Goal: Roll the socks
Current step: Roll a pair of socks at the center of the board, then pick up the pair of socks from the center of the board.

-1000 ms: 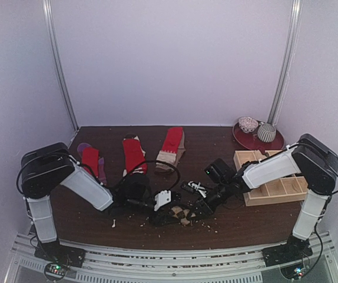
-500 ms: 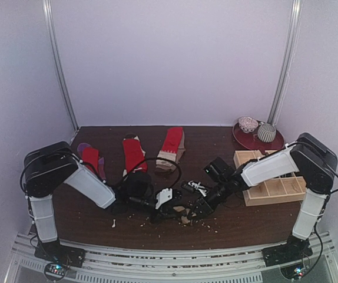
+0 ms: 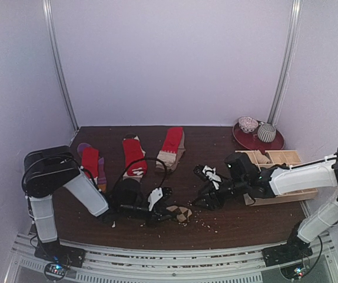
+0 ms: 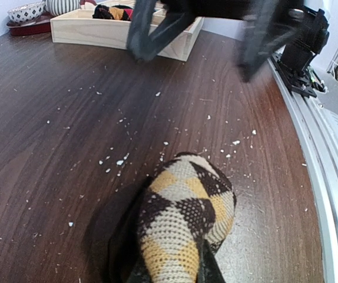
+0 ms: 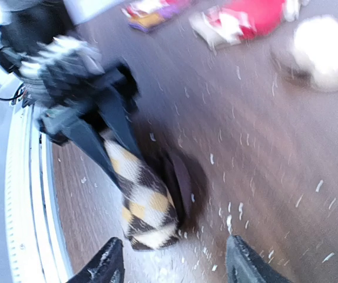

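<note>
Drawing back to the right since a moment ago, the right gripper (image 5: 178, 265) is hanging clear of the argyle sock (image 4: 184, 218), its fingers spread wide and holding nothing. That sock is lying on the table (image 3: 216, 147) close to the front edge, about midway along it, one end bulging out of the left gripper (image 3: 164, 210), which is pinching it tight. Bare wood is stretching between it and the tray (image 4: 92, 32); red socks (image 3: 133, 154) are resting well back on the left.
</note>
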`<state>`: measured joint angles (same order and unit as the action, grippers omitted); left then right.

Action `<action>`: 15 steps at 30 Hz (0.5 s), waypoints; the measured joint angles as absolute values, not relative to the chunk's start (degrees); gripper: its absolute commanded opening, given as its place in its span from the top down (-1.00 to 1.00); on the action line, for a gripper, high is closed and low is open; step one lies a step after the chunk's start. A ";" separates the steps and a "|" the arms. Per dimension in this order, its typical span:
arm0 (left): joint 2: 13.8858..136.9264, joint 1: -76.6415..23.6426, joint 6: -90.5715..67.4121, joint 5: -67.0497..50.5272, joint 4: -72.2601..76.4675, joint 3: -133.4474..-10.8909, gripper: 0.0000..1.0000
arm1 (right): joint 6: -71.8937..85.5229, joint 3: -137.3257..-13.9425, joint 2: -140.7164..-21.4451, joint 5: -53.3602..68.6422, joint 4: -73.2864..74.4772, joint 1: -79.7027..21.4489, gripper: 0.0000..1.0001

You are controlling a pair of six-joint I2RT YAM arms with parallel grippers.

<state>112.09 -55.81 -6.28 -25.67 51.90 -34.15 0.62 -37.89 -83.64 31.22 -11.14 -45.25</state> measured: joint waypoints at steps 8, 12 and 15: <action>112.46 -55.81 -8.67 -25.45 51.99 -34.33 1.00 | -8.78 -35.18 -83.26 24.34 -15.92 -54.65 -0.30; 112.62 -55.81 -8.97 -25.56 51.81 -34.50 1.00 | -11.29 -36.91 -86.21 22.20 -15.03 -55.44 -0.37; 112.90 -55.81 -9.15 -25.93 51.81 -34.72 1.00 | -12.51 -38.74 -88.09 21.06 -14.24 -55.61 -0.38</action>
<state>112.90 -55.81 -9.15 -25.93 51.81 -34.72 -12.51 -38.74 -88.09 21.06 -14.24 -55.61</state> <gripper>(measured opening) 0.118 0.684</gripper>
